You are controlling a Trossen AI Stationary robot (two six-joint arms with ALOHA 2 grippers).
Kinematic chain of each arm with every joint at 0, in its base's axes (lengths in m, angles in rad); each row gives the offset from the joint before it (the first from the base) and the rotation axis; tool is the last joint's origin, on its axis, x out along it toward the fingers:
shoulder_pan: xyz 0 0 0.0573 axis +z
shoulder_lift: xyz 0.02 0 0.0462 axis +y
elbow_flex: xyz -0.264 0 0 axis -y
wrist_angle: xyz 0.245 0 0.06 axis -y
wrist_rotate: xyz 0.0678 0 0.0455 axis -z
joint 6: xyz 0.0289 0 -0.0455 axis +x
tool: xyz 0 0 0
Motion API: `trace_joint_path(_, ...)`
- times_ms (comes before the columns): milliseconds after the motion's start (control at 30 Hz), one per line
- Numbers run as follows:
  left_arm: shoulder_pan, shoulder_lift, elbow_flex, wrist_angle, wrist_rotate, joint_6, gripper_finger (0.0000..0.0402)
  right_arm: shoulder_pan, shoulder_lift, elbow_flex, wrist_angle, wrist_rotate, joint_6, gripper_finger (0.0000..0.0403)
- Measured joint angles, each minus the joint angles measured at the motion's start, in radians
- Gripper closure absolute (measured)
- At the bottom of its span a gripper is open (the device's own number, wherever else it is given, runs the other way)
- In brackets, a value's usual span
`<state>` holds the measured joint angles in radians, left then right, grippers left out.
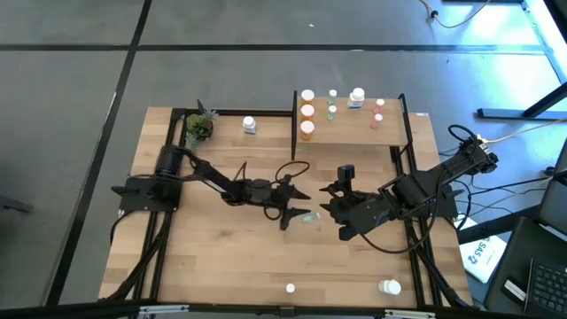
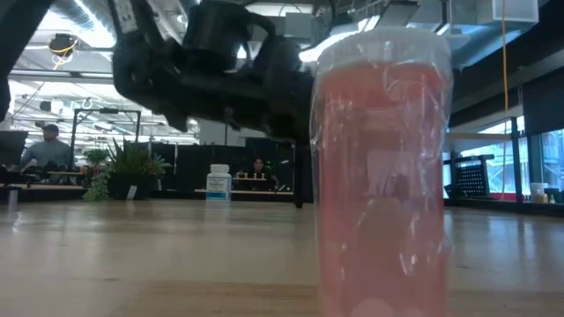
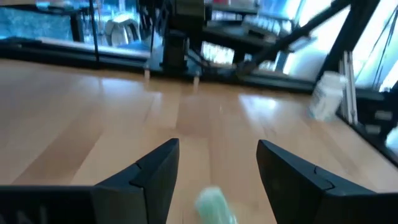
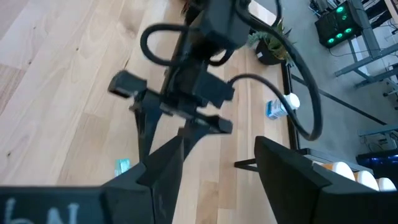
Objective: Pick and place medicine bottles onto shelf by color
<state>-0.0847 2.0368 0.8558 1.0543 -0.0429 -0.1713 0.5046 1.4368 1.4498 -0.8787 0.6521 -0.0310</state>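
Observing the left gripper [image 1: 295, 213] at table centre, fingers [image 3: 155, 168] spread, a green bottle [image 1: 309, 217] lying on the wood between them, unheld. We see the right gripper [image 1: 334, 202] just at 3 o'clock of it, fingers [image 4: 283, 165] parted around nothing. We note the shelf [image 1: 354, 128] at 12 o'clock carrying orange, green, white and pink bottles; a pink bottle [image 2: 383, 172] stands at the near edge

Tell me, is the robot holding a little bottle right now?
No. The left tool is open, and the green bottle lies loose on the table between its fingers. The right tool is open and empty too.
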Motion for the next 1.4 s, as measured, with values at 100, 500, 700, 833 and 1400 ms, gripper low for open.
trace_joint_path(100, -0.011, -0.081, -0.047, -0.087, -0.002, 0.029, 0.0192, 0.000, 0.000, 0.000, 0.002, 0.000, -0.001, 0.0202)
trace_joint_path(500, -0.166, -0.383, -0.122, -0.460, -0.250, 0.125, 0.0195, 0.000, 0.000, 0.000, 0.018, 0.000, 0.000, 0.0202)
trace_joint_path(700, -0.249, -0.439, -0.122, -0.576, -0.386, 0.095, 0.0195, 0.000, 0.000, 0.000, 0.024, 0.000, 0.001, 0.0202)
trace_joint_path(833, -0.285, -0.436, -0.122, -0.586, -0.450, 0.095, 0.0195, 0.000, 0.000, 0.000, 0.024, -0.007, 0.002, 0.0202)
trace_joint_path(1400, -0.290, -0.436, -0.122, -0.609, -0.473, 0.068, 0.0195, -0.072, 0.001, -0.259, 0.063, -0.313, 0.207, 0.0202)
